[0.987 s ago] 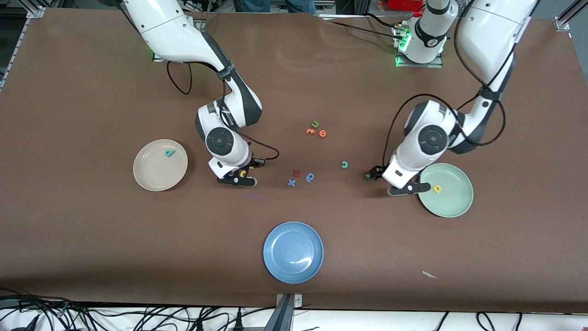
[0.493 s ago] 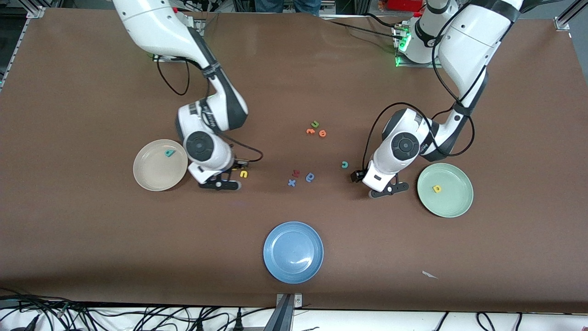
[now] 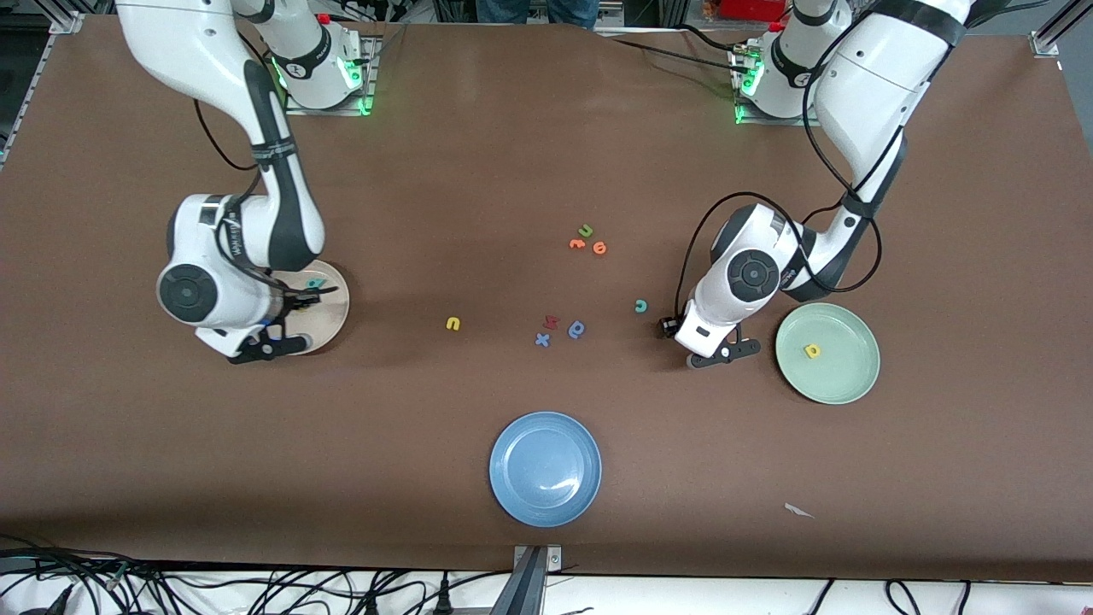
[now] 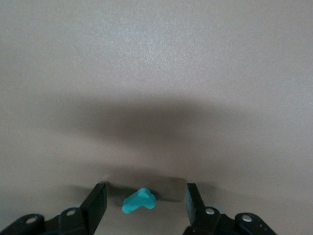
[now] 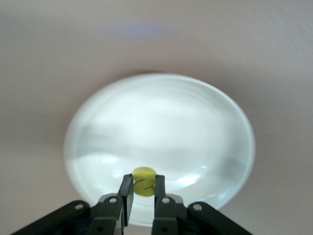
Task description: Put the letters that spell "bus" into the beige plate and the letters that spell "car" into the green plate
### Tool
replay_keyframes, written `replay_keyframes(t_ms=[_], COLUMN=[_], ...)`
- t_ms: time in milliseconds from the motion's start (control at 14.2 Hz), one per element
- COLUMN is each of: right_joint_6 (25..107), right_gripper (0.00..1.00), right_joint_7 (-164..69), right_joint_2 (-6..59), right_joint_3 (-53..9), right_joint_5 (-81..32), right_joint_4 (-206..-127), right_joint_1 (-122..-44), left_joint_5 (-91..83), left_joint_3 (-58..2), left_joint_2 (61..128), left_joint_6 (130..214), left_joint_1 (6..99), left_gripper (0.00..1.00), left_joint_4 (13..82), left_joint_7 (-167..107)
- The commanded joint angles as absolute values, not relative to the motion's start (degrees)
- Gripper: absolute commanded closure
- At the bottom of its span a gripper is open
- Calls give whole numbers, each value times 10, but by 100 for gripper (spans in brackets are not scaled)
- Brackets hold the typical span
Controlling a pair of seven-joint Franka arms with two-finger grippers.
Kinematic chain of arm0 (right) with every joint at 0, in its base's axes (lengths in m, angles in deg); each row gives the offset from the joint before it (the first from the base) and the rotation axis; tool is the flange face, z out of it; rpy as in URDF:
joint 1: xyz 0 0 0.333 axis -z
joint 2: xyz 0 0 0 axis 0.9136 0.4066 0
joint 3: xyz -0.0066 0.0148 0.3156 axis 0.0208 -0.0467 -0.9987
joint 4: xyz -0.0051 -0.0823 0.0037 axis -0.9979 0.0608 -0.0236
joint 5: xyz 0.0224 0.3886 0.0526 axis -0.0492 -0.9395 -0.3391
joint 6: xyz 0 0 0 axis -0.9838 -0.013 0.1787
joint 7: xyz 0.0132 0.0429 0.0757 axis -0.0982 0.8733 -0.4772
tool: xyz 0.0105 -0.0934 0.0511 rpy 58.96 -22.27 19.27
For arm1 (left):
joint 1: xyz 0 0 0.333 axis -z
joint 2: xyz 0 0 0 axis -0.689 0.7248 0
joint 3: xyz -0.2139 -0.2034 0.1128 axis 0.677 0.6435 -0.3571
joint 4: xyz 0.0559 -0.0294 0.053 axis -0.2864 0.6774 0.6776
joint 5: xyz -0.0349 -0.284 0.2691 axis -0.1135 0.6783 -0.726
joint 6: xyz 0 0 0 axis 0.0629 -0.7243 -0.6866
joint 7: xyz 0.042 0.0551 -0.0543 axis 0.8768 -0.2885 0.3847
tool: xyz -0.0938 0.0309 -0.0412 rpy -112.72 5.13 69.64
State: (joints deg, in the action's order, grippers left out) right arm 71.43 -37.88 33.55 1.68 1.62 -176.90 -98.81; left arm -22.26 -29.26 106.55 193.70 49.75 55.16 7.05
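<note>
the right end effector [image 5: 139, 196], pinched on a yellow letter [image 5: 144, 180], is held over the beige plate [image 3: 335, 309]. the teal "r" [image 4: 139, 200] lies on the table [image 3: 546, 154] between the left end effector's [image 4: 145, 205] spread fingers [image 4: 97, 201], near the green plate [image 3: 841, 380].

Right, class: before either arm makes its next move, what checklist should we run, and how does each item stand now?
1. Right hand grips the yellow letter: ok.
2. That letter hangs over the beige plate: ok.
3. Which letter it is: cannot tell.
4. Left hand straddles the teal letter, fingers apart on both sides: ok.
5. Green plate has room, holding only the yellow "a": ok.
6. All "bus" letters plated: not ok, the yellow "u" lies on the table.
</note>
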Motion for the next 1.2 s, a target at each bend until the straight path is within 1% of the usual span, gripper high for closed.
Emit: replay_keyframes(t_ms=[0,70,141,211,282,423,564,775,846,1057,1128], right_joint_6=[832,834,830,814,781,736,698,697,700,704,704], right_gripper=[86,66,21,5,2,3,4,5,5,5,6], right_joint_7=[-343,-340,-343,-347,-350,-368,-429,-567,-615,-729,-762], right_joint_2=[318,320,319,317,310,307,299,305,317,367,385], right_joint_3=[19,19,19,19,18,16,5,-23,-36,-69,-72], right_joint_5=[9,9,9,9,9,9,8,-2,-18,-58,-65], right_joint_4=[-1866,-1868,-1866,-1859,-1844,-1812,-1776,-1728,-1709,-1637,-1617], right_joint_1=[-997,-993,-991,-991,-992,-993,-1007,-1031,-1036,-1039,-1040], left_joint_5=[-234,-234,-234,-234,-234,-234,-234,-234,-234,-234,-234], left_joint_3=[-293,-293,-292,-292,-292,-292,-291,-291,-291,-291,-291], left_joint_2=[1063,1063,1062,1060,1059,1057,1057,1057,1057,1057,1057], left_joint_6=[1928,1928,1928,1927,1927,1925,1925,1925,1925,1925,1925], left_joint_1=[499,499,498,498,498,498,499,501,501,501,501], left_gripper=[37,40,43,44,45,49,54,59,62,64,65], left_joint_4=[555,555,555,556,561,561,561,561,561,562,562], left_joint_7=[81,81,82,82,82,85,96,100,101,101,100])
